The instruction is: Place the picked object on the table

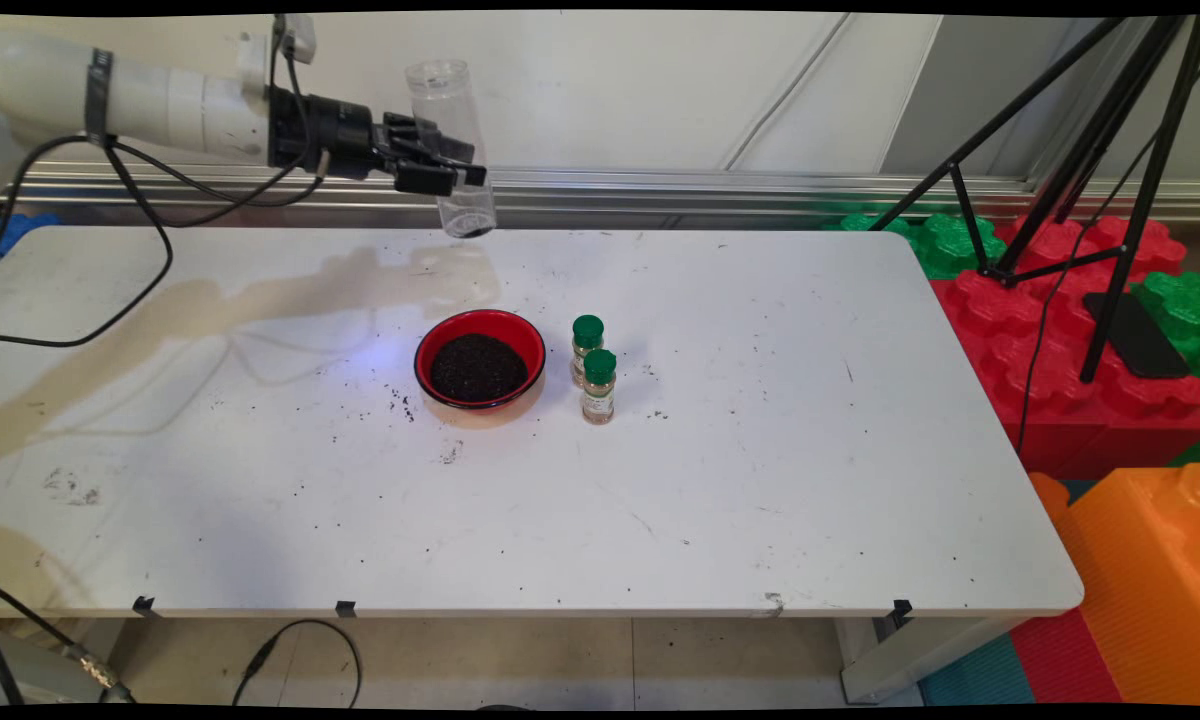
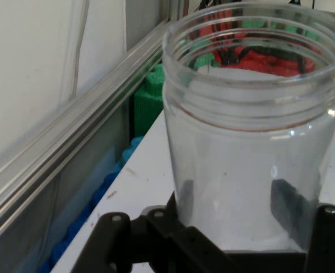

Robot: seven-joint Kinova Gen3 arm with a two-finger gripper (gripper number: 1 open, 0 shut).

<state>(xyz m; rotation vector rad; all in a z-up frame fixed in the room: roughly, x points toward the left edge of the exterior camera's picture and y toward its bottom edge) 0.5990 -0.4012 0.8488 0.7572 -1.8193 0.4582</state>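
Jar point(image 1: 450, 140), clear and empty, was the thing I held, but I begin with the biggest thing in view: the white table point(image 1: 760, 500), speckled with dark crumbs, which ran across both views. Beyond its right end stood red, green and orange blocks point(image 1: 1080, 340) with a black tripod point(image 1: 1110, 200) planted among them. A metal rail point(image 1: 710, 185) ran along the wall behind.

Near the table's middle sat a red bowl point(image 1: 480, 360) filled with dark grounds. Just to its right stood two small bottles point(image 1: 592, 368) with green caps, upright and close together, one partly behind the other.

I held the jar in the air, above the far edge of the table and well apart from the bowl. It was roughly upright, leaning a little, mouth up, lid off. My gripper point(image 1: 440, 165) was clamped across its lower body; in the hand view my fingers point(image 2: 286, 207) pressed its sides.

I judged it light, stiff, smooth and likely slippery, with thin walls that could crack or flex if squeezed hard. Mid-body, below the threaded neck, looked the safest hold.
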